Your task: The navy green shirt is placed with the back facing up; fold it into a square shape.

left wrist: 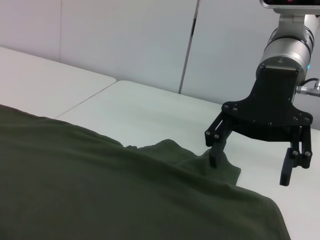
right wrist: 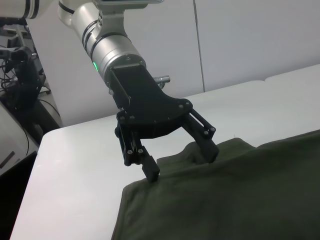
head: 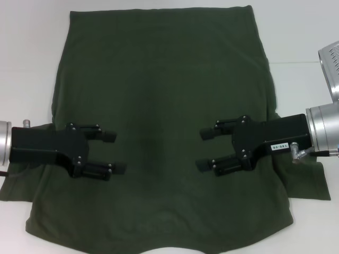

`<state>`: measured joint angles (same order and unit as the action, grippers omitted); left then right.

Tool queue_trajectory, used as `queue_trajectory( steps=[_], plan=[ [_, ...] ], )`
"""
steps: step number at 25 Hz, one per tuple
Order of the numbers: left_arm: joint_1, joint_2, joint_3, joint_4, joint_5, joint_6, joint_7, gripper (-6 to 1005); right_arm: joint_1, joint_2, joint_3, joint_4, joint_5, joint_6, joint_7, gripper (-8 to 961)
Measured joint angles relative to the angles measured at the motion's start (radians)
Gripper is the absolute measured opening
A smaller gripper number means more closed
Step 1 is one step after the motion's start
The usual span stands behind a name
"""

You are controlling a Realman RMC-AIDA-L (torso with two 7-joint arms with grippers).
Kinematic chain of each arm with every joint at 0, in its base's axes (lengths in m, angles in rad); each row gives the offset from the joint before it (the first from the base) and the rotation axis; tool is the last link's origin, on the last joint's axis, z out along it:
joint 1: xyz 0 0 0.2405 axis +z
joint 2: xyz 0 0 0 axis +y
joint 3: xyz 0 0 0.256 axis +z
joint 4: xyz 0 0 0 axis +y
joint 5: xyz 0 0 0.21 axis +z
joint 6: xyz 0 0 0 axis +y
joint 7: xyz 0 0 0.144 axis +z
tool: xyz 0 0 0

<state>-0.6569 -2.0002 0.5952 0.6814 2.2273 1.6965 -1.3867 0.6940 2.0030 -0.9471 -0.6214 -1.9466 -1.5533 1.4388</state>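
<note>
White surface (head: 302, 37) under everything; a seam line runs across it at upper right of the head view. Pale wall panels (left wrist: 125, 35) behind in both wrist views. Some dark equipment and cables (right wrist: 20, 75) at the left edge of the right wrist view, off the surface. Nothing lies on the cloth except the two arms over it.

Navy green shirt (head: 164, 90) lies flat, filling most of the head view, plain side up, no lettering visible. Straight edge runs along the top of the frame, curved edge at the bottom centre. Sleeves stick out at lower left and lower right, each partly under an arm. Fabric mostly smooth; small bunched ridge at the edge near each set of fingers in the wrist views.

Left end effector (head: 108, 153) at left centre of the head view, over the shirt, fingers pointing inward, spread wide, holding nothing. In the right wrist view its fingertips (right wrist: 152, 172) hang clear above the cloth.

Right end effector (head: 206, 149) at right centre, mirrored, fingers wide apart, holding nothing. In the left wrist view both fingertips hang clear over the shirt.
</note>
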Motion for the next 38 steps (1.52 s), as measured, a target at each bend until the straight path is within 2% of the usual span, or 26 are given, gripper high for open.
queue_trajectory(
  steps=[20,27,32,38],
  plan=[
    [-0.001,0.002,-0.004,0.014,0.014,-0.004,0.0,875,0.003,-0.001,0.001,0.0,0.0,0.001,0.0,849],
    [0.009,0.022,-0.1,0.091,0.176,-0.028,-0.016,875,0.002,-0.001,0.001,0.0,0.0,0.002,0.004,849],
    [0.012,0.034,-0.151,0.134,0.288,-0.039,-0.018,875,0.001,0.007,0.001,0.001,0.0,0.019,0.005,849],
    [0.019,0.039,-0.19,0.162,0.345,-0.063,-0.069,876,0.001,0.018,0.001,0.002,0.004,0.027,0.009,849]
  ],
)
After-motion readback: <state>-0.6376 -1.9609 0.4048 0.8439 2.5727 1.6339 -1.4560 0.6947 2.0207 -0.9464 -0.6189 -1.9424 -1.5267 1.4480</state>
